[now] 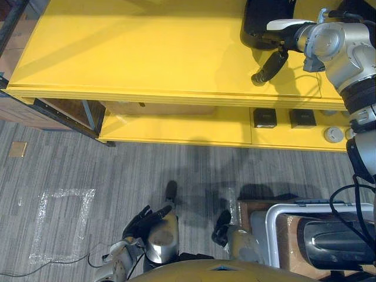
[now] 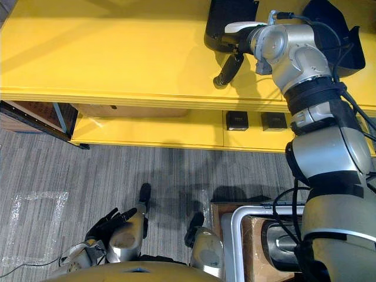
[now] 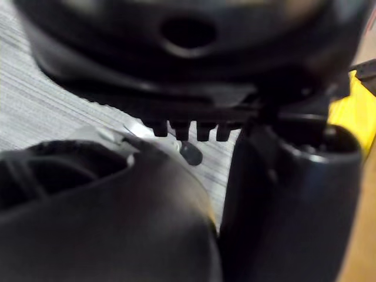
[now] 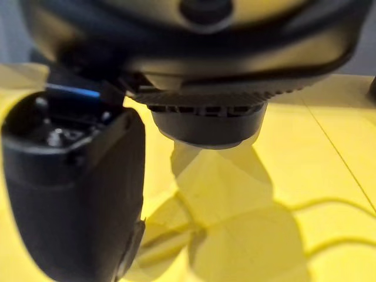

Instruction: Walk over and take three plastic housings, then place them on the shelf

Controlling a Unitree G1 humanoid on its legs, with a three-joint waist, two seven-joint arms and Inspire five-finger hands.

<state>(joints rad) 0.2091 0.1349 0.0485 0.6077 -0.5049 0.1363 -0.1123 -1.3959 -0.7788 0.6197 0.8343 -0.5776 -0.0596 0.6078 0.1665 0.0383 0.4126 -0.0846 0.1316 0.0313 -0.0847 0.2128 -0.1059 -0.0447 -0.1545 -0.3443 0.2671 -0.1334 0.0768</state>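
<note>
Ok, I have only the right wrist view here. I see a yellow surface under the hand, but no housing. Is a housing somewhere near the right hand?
Observer: Yes. In the head views a black plastic housing lies on the yellow shelf top, directly beside the right hand. I cannot tell whether they touch.
Operator: And where is the left hand, please?
Observer: The left hand hangs low over the grey carpet, open and holding nothing.
</note>
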